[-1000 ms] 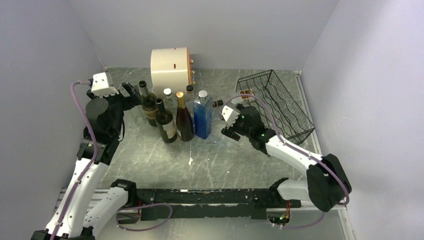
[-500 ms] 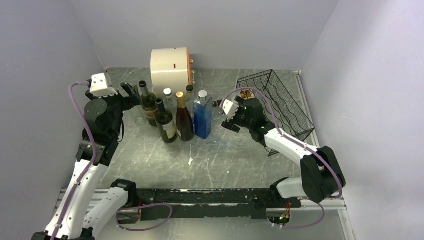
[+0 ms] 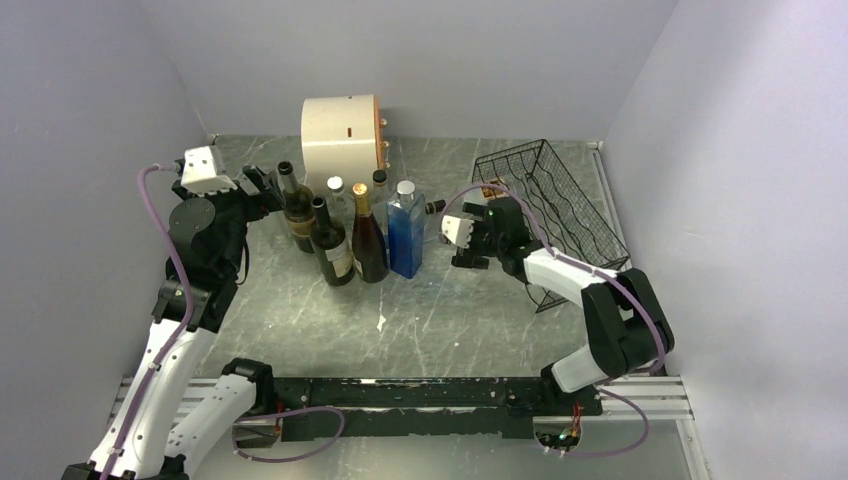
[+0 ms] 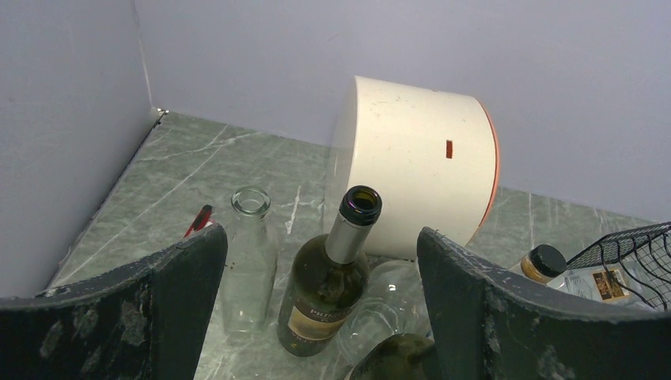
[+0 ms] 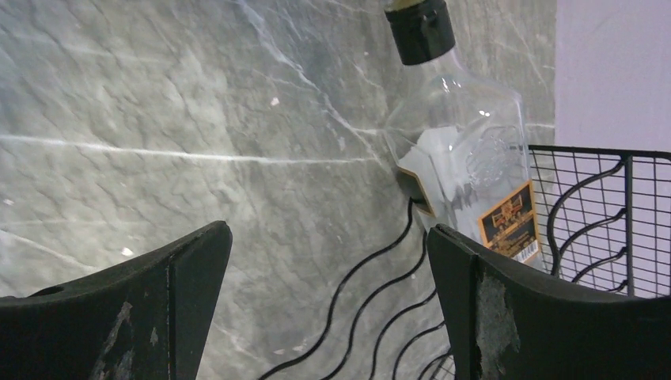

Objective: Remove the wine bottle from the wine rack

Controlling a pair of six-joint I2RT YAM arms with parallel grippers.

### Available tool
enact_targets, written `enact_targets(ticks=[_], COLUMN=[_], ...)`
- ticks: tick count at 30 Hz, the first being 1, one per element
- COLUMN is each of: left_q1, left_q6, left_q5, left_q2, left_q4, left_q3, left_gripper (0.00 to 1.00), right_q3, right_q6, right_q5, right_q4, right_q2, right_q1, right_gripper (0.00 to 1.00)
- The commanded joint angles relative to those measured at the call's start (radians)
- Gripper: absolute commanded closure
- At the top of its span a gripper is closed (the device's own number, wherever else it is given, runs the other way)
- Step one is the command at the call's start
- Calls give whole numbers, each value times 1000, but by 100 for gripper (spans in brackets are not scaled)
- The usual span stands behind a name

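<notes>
Black wavy-lattice wine rack (image 3: pixel 565 205) — clear wine bottle (image 5: pixel 467 170), orange-labelled, black-capped

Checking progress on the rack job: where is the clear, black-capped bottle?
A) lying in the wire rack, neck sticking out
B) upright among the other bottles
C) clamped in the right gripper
A: the clear bottle lies with its labelled end in the wine rack, capped neck out; the right gripper is open, apart from it.

Robot lab test cell: bare lilac walls (image 3: pixel 420 50) around a marbled tabletop (image 3: pixel 430 310) with a black mounting rail (image 3: pixel 420 392).
</notes>
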Motion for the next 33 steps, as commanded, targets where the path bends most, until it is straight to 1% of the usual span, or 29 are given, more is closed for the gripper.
enact_targets(ticks=[1,6,11,17,22,29,33], left_q1=[-8,-9,-8,-8,-8,-8,-8], left_q6=[20,23,22,25,23,25,25], left_q5=[-20,-29,-23,-29,-29,-36,-34], left_q2=[-10,-7,-1,5,11,15,18], left_q4=[36,33,34,32,33,31,31], left_q3=[6,5,5,6,7,7,7], left_gripper=[7,7,7,7,7,7,7], right_q3=[50,119,231,340,445,489,496], right_q6=[-167,-235,-281,-303,-336,-344,-323], right_q5=[-104,-117,-163,-180,-239,-278,-289], right_q4=[-3,-25,-113,-150,-275,-285,-252], right_q2=[42,106,182,268,331,382,402], right_q1=[-53,-66,-77,-93,-141,-156,-170], right_gripper=[0,0,0,0,1,1,1])
